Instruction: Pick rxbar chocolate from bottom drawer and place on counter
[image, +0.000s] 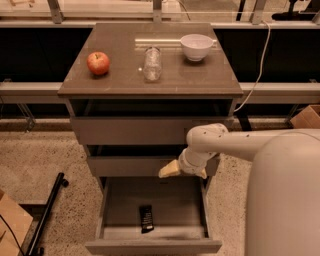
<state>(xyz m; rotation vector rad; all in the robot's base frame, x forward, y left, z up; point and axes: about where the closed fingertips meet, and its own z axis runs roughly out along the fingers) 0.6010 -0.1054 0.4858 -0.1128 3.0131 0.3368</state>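
Note:
The rxbar chocolate (146, 218), a small black wrapper, lies flat in the front middle of the bottom drawer (152, 246), which is pulled out. My gripper (185, 172) hangs in front of the middle drawer, above the open drawer's back right part and up and to the right of the bar. Its two tan fingertips (168, 170) stand apart with nothing between them. The counter (165, 82) is the brown top of the cabinet, above the arm.
On the counter stand a red apple (98, 63) at the left, a glass jar (152, 64) in the middle and a white bowl (196, 46) at the back right. A black pole (47, 215) and a cardboard box (10, 225) are on the floor at the left.

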